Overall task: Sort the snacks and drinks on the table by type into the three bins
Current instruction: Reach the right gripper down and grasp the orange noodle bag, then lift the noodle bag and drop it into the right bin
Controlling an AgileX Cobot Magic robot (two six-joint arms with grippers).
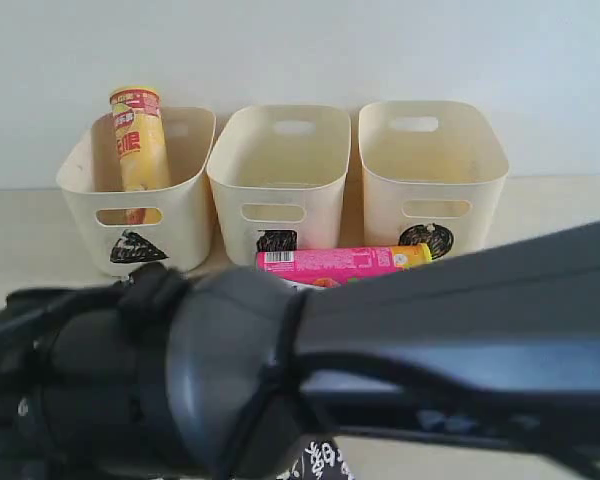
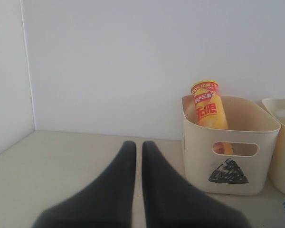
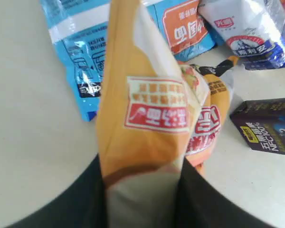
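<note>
My right gripper (image 3: 141, 164) is shut on one end of the orange-white bag (image 3: 147, 95), a finger pressed against each side. Beyond it on the table (image 3: 28, 118) lie the blue bag (image 3: 85, 57), the white and blue carton (image 3: 249, 33) and the dark carton (image 3: 268, 124). The yellow-red tube (image 1: 138, 140) stands in the triangle bin (image 1: 185, 215). The pink-yellow tube (image 1: 345, 262) lies in front of the square bin (image 1: 280, 200) and the circle bin (image 1: 435, 190). My left gripper (image 2: 138, 145) is shut and empty, to the left of the triangle bin (image 2: 199, 156).
A dark arm (image 1: 380, 370) fills the lower half of the exterior view and hides most of the table. A wall stands right behind the bins, and a side wall (image 2: 9, 71) closes the table's left end.
</note>
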